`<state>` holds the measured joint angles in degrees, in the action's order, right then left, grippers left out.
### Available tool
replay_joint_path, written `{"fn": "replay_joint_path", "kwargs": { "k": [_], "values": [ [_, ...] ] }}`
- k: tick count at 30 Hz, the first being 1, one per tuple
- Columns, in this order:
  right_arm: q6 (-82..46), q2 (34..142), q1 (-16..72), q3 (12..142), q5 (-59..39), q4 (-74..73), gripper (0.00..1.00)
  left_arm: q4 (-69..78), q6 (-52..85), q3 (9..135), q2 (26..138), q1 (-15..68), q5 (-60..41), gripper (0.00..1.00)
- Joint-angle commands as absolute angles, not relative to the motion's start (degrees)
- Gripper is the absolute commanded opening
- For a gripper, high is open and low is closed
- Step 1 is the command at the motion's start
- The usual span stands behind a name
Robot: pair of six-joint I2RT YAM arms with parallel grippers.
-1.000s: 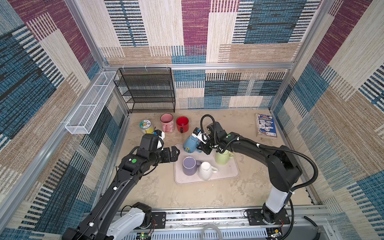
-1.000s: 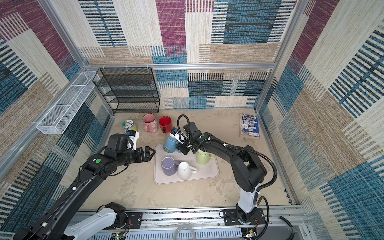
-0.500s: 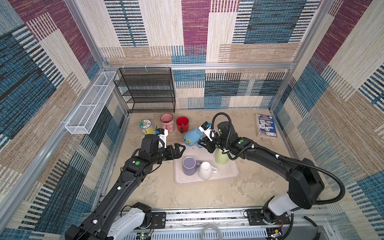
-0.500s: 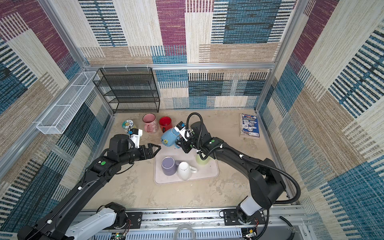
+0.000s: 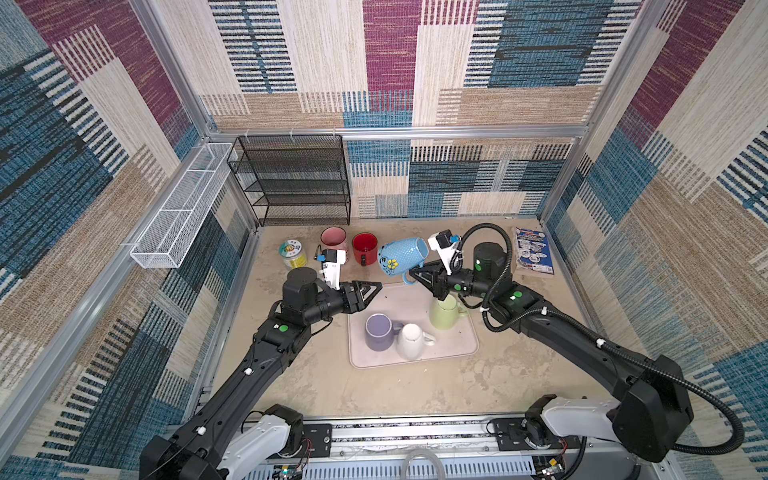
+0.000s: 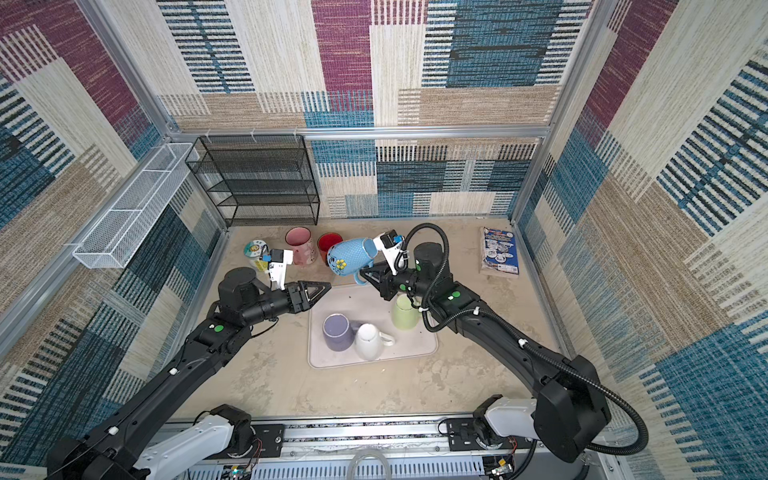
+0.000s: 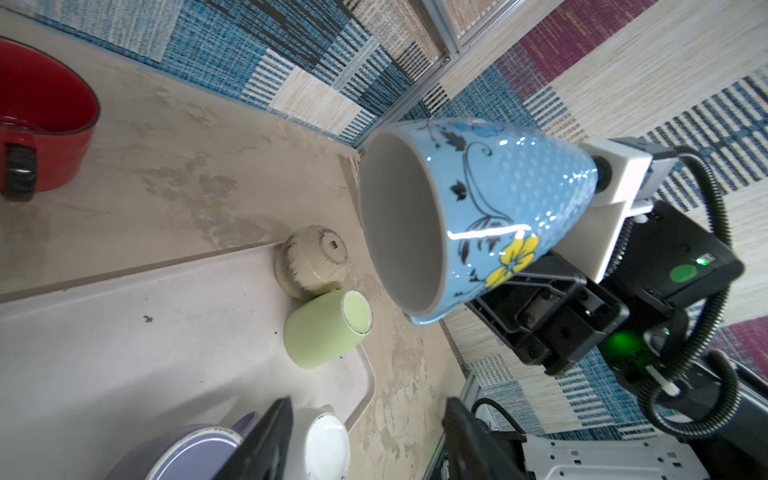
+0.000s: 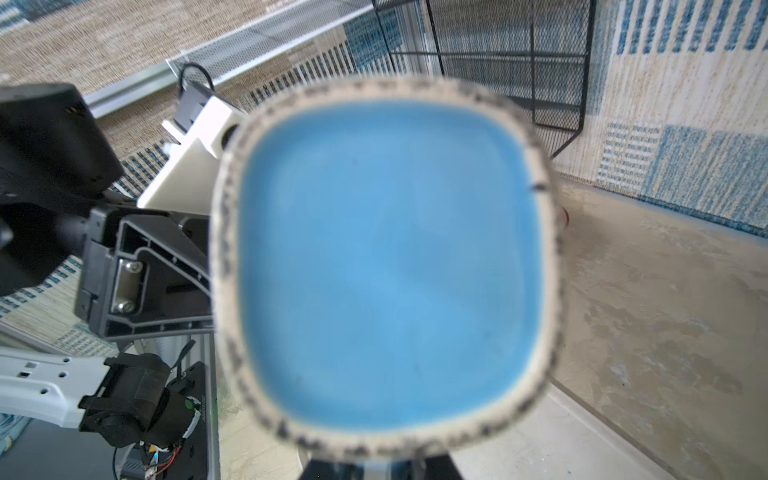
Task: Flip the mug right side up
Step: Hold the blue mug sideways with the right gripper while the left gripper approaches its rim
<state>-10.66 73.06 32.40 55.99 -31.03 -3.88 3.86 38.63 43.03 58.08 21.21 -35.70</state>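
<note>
A light blue mug (image 5: pixel 400 256) with a yellow flower hangs in the air over the tray's far edge, tipped on its side. Its mouth (image 7: pixel 401 224) faces my left gripper and its base (image 8: pixel 390 266) faces the right wrist camera. My right gripper (image 5: pixel 415 276) is shut on the mug's handle from below, and the same grip shows in a top view (image 6: pixel 365 275). My left gripper (image 5: pixel 375 286) is open and holds nothing. It sits a short way left of the mug, with its fingers (image 7: pixel 266 440) spread wide.
A pale tray (image 5: pixel 457 353) holds a purple mug (image 5: pixel 378 331), a white mug (image 5: pixel 410 341) and a green mug (image 5: pixel 444 314), all base up. A beige cup (image 7: pixel 311 262) stands beside the green mug. Pink mug (image 5: pixel 333 239), red mug (image 5: pixel 365 248), tin (image 5: pixel 293 254), black rack (image 5: pixel 295 178) and booklet (image 5: pixel 534 249) line the back.
The right gripper lifted the blue mug off the tray and tipped it onto its side. The left gripper moved toward it, and its jaws narrowed a little.
</note>
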Motion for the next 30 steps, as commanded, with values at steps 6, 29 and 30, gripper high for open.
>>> {"fn": "replay_joint_path", "kwargs": {
  "k": [6, 29, 30],
  "values": [
    [-17.72, 69.99, 30.62, 55.88, -40.62, -14.02, 0.0, 21.93, 43.55, 41.44, 58.79, 21.79, -41.69, 0.99],
    [-30.69, 72.95, 28.12, 59.15, -57.26, -22.59, 0.0, 40.44, 48.03, 47.31, 70.57, 25.93, -48.91, 0.48],
    [-30.73, 73.35, 28.08, 59.32, -57.62, -22.51, 0.0, 41.2, 48.34, 47.49, 71.05, 26.01, -49.03, 0.47]
  ]
}}
